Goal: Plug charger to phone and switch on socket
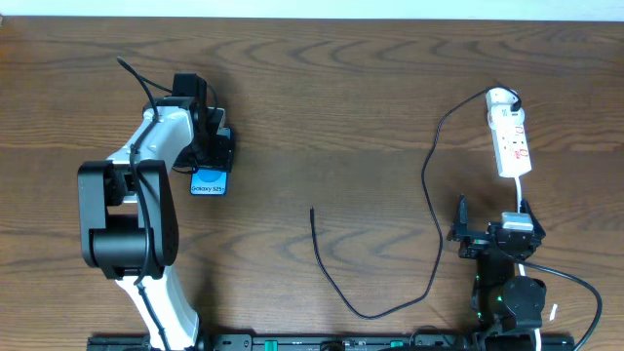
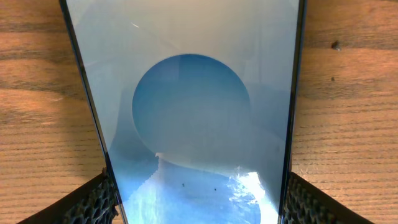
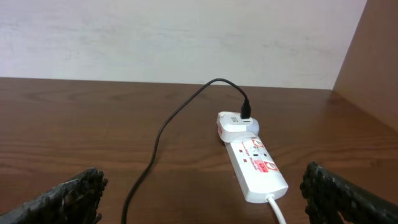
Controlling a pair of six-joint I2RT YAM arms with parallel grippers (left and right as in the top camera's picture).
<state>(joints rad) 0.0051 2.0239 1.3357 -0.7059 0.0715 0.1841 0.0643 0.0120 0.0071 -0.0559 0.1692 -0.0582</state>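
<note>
The phone (image 2: 199, 112), blue-screened and black-edged, fills the left wrist view. My left gripper (image 2: 199, 211) is shut on it, one mesh finger (image 2: 93, 202) against each long edge. From overhead only the phone's near end (image 1: 209, 182) shows below my left gripper (image 1: 210, 156). The charger (image 1: 426, 180) is a thin black cable looping across the table to its free plug tip (image 1: 312, 212). The white socket (image 1: 510, 136) lies at the far right, with the charger (image 3: 160, 134) plugged into an adapter at its far end. My right gripper (image 1: 494, 219) is just below the socket (image 3: 258, 165). In its own view my right gripper (image 3: 205, 208) is open and holds nothing.
The socket's white cord (image 3: 277, 208) runs back toward my right arm. A pale wall (image 3: 186, 37) stands behind the table's far edge. The left arm's white links (image 1: 146, 224) cover the table's left side.
</note>
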